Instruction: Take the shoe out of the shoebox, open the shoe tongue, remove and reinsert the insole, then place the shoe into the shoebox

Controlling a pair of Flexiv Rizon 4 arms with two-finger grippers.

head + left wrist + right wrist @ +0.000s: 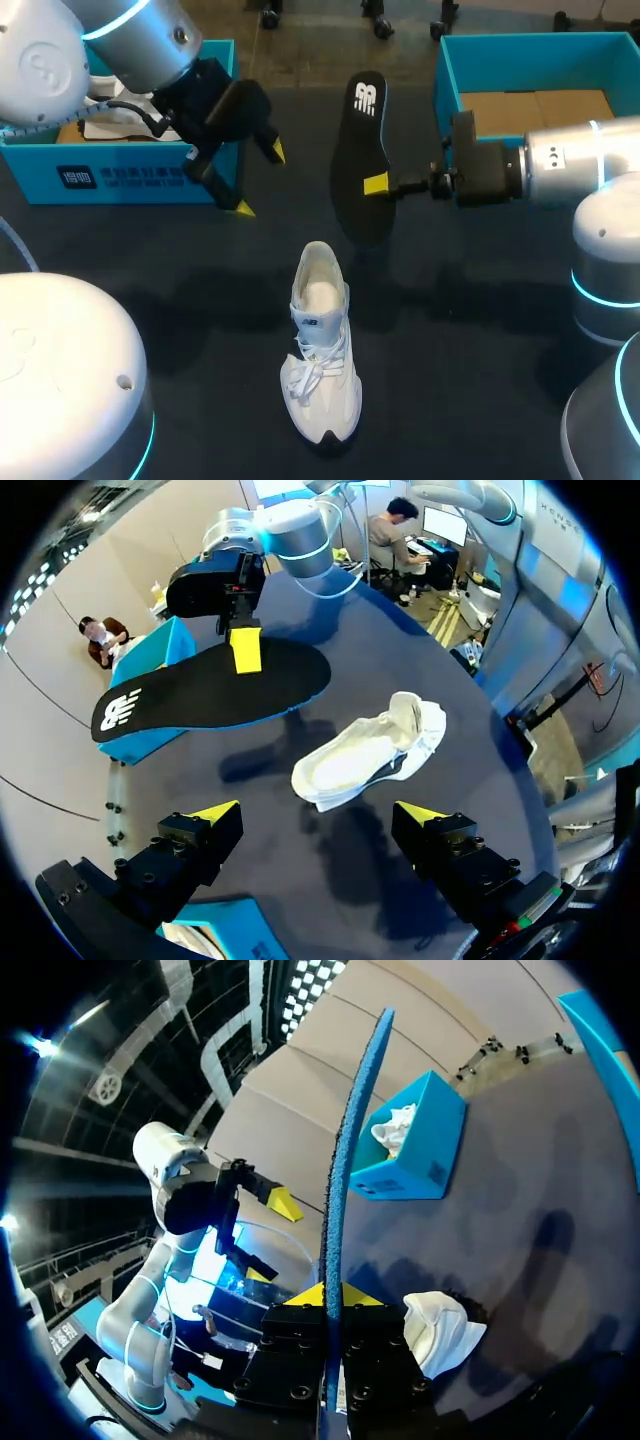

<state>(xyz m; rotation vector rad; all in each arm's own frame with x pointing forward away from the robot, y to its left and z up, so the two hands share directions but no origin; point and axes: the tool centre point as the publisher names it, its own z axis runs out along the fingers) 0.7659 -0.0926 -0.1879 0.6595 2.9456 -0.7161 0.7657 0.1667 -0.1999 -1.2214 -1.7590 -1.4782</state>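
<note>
A white shoe stands on the dark table, toe toward the front edge, its mouth gaping. My right gripper is shut on a black insole and holds it in the air behind the shoe. Edge-on, the insole rises from between the right gripper's yellow tips, with the shoe beside them. My left gripper hangs open and empty in front of the blue shoebox. From the left gripper, the shoe lies ahead and the insole floats beyond it.
A second blue box with brown cardboard inside stands at the back right. The left shoebox holds the other white shoe. Bare dark table surrounds the shoe.
</note>
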